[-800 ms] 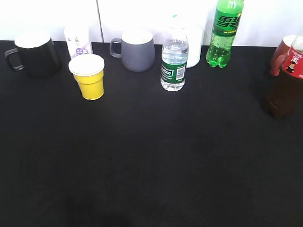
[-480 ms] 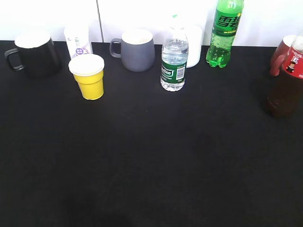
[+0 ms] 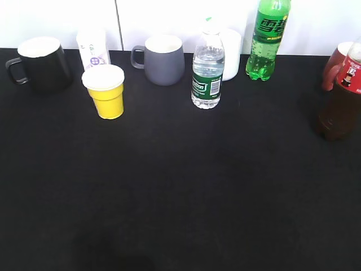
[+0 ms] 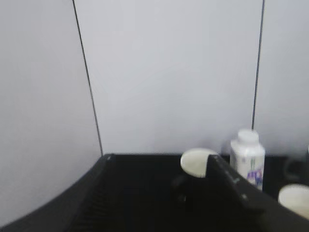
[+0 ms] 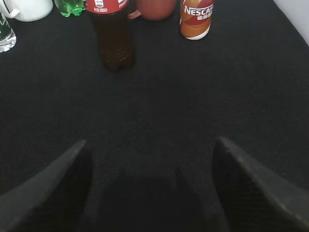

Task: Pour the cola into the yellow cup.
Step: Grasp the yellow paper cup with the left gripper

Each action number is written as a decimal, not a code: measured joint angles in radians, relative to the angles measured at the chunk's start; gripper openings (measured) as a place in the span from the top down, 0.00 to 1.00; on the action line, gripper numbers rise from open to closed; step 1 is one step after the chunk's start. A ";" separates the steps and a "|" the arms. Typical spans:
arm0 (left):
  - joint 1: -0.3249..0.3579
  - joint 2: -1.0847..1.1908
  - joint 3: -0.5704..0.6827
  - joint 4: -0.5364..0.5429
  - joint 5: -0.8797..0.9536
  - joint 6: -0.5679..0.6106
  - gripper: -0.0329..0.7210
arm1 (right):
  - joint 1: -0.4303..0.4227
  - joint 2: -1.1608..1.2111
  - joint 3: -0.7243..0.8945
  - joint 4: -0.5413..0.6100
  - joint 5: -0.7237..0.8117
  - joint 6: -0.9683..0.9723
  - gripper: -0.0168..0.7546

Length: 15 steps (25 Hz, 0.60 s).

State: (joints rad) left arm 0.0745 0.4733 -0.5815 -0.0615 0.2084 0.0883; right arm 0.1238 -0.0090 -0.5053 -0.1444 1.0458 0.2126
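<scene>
Nothing on the bench [image 3: 180,192] is seen to have shifted since the earlier frames; every bottle and cup is found in the same spot. At the right edge of the exterior view the cola [image 3: 340,104] is stood upright on the black bench, partly cut off by the frame, with a red mug [image 3: 333,65] just behind it. Well apart from it, on the left side, the yellow cup [image 3: 105,91] is set upright, its white rim facing up. Behind the cup a small white bottle [image 3: 92,48] is seen, and to its left a black mug [image 3: 39,63]. Toward the middle a grey mug [image 3: 162,59] and a water bottle [image 3: 207,73] are placed, with a green bottle [image 3: 268,36] further back by the wall. In the right wrist view the right pincer [image 5: 149,193] is held spread wide above bare bench, nothing between its dark fingers [image 5: 48,188], with the cola ahead of it and a coffee can [image 5: 196,18] off to the right. The left pincer [image 4: 159,203] is shown only as dark shapes low in its own view, also spread, with nothing gripped.
</scene>
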 joint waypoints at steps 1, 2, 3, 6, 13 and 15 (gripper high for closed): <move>-0.023 0.067 -0.001 -0.005 -0.081 0.000 0.37 | 0.000 0.000 0.000 0.000 0.000 0.000 0.22; -0.069 0.138 -0.001 -0.013 -0.159 0.000 0.37 | 0.000 0.000 0.000 0.000 0.000 0.000 0.22; -0.130 0.211 -0.001 -0.027 -0.226 0.000 0.37 | 0.000 0.000 0.000 0.000 0.000 0.000 0.22; -0.285 0.414 -0.001 -0.093 -0.376 0.001 0.37 | 0.000 0.000 0.000 0.000 0.000 0.000 0.22; -0.572 0.788 0.222 -0.167 -0.832 0.001 0.37 | 0.000 0.000 0.000 0.000 0.000 0.000 0.22; -0.583 0.902 0.227 -0.142 -0.888 0.001 0.37 | 0.000 0.000 0.000 0.000 0.000 0.000 0.22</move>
State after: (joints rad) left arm -0.5083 1.3757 -0.3540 -0.2037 -0.6799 0.0891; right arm 0.1238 -0.0090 -0.5053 -0.1444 1.0458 0.2126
